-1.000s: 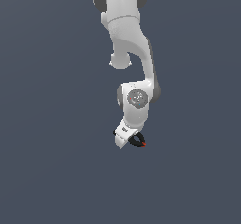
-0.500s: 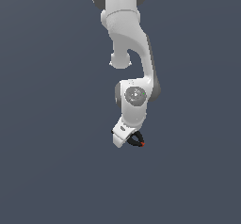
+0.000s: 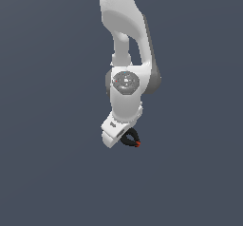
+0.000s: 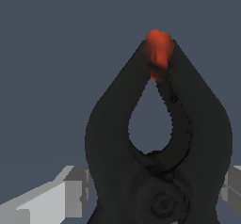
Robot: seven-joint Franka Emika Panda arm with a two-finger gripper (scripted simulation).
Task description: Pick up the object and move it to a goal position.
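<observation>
A small black spring clamp (image 3: 130,138) with a ring-like body and a red-orange tip is seen gripped at the lower end of the white robot arm (image 3: 126,54), suspended against a plain dark grey-blue backdrop. In the wrist view the clamp (image 4: 157,138) fills most of the picture, its two black jaws meeting at the red-orange tip and enclosing a teardrop-shaped gap. The end effector (image 3: 121,136) is spread wide around the clamp, with a pale grey finger (image 4: 52,200) visible on either side of the clamp's lower body. In the exterior view the red tip is turned toward that view's right and slightly downward
</observation>
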